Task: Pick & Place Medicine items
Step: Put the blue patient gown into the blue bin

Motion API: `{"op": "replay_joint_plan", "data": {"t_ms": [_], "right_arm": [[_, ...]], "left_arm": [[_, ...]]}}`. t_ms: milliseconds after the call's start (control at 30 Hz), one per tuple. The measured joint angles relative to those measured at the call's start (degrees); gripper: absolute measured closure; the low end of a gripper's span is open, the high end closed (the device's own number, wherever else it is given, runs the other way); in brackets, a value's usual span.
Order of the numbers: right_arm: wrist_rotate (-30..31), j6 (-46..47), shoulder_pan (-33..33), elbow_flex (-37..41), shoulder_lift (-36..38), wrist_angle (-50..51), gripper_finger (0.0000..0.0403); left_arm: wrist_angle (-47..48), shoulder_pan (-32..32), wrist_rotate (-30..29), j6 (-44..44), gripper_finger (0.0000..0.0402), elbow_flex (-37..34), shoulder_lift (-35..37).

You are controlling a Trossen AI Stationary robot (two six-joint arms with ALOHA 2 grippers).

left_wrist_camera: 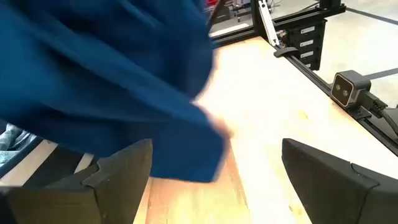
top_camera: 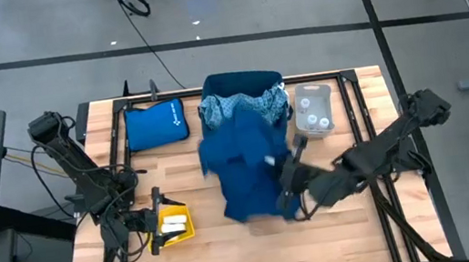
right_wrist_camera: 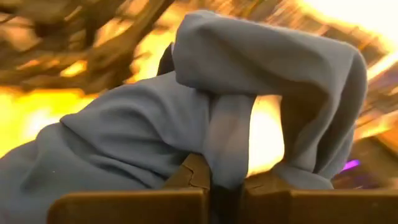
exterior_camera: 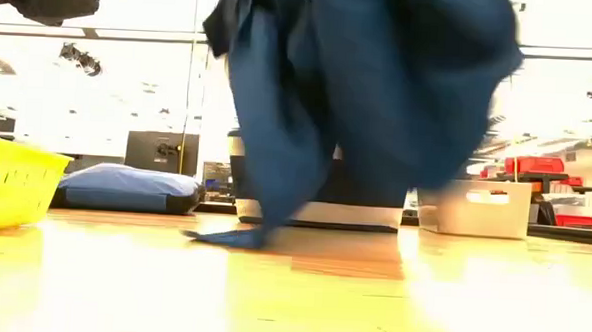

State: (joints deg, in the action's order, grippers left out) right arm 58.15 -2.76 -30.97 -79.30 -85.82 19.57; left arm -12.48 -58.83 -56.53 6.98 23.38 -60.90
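My right gripper (top_camera: 292, 181) is clamped on a blue cloth (top_camera: 243, 162), lifted over the table (top_camera: 233, 251) centre, its lower tip touching the wood. My left gripper (top_camera: 157, 223) waits with fingers spread wide above the yellow tray (top_camera: 176, 236). Medicine items: packs (top_camera: 174, 223) in that tray, bottles (top_camera: 314, 121) in the pale bin (top_camera: 312, 92).
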Motion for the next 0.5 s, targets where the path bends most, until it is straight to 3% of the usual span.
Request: {"op": "replay_joint_plan", "data": {"t_ms": [167, 300, 500], "right_arm": [[13.67, -30.55, 0.78, -10.84, 0.02, -11.02, 0.0388], [15.29, -49.32, 3.40, -16.39, -0.10, -21.39, 0.0388], [11.30, -54.35, 11.06, -19.78, 0.00, -20.87, 0.0388]], "left_arm": [[-0.21, 0.00, -0.01, -0.17, 0.0040, 0.00, 0.00], [-0.21, 0.00, -0.01, -0.20, 0.0040, 0.00, 0.00], [-0.21, 0.00, 0.00, -0.33, 0.0040, 0.00, 0.00]]}}
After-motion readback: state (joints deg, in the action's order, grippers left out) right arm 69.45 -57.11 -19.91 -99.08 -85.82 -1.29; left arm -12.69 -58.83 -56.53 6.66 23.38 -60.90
